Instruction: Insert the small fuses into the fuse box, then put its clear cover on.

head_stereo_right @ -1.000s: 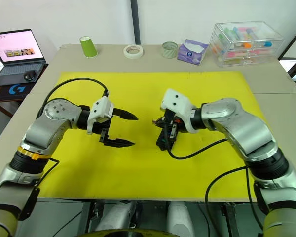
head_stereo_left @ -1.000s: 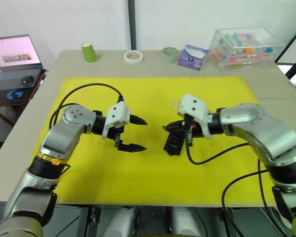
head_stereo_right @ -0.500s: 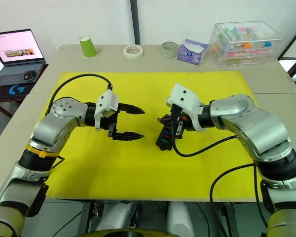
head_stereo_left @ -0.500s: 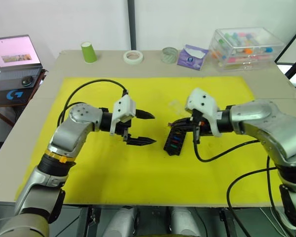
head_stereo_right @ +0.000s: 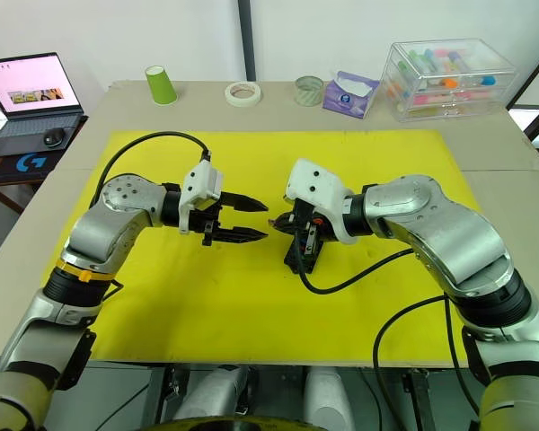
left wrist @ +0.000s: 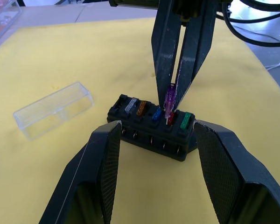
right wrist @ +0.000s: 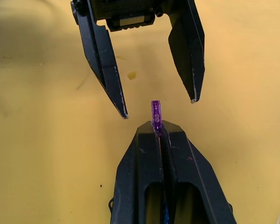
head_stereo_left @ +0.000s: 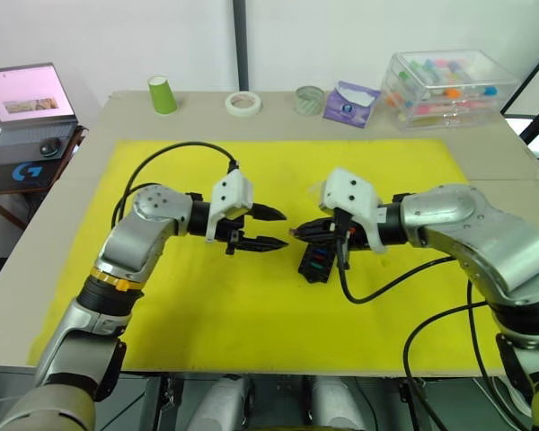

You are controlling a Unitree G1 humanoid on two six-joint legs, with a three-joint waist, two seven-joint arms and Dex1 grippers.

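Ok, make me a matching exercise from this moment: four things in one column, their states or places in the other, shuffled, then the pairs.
Things:
1. purple fuse
2. clear cover
3. left gripper
4. green fuse

States:
A. lying on the yellow mat, apart from the fuse box
B. open, holding nothing
C. seated in an end slot
D. pinched in the right gripper

Pairs: 1-D, 2-A, 3-B, 4-C

Scene evenly and brightly lit from above; shadows on the yellow mat (head_stereo_left: 207, 314) soft and short, lying close beneath both arms; no harsh glare, only faint sheen on the clear cover (left wrist: 53, 110) beside the left gripper's (left wrist: 156, 135) open jaws; those near fingers slightly soft in focus; head views sharp, edges mildly bowed.
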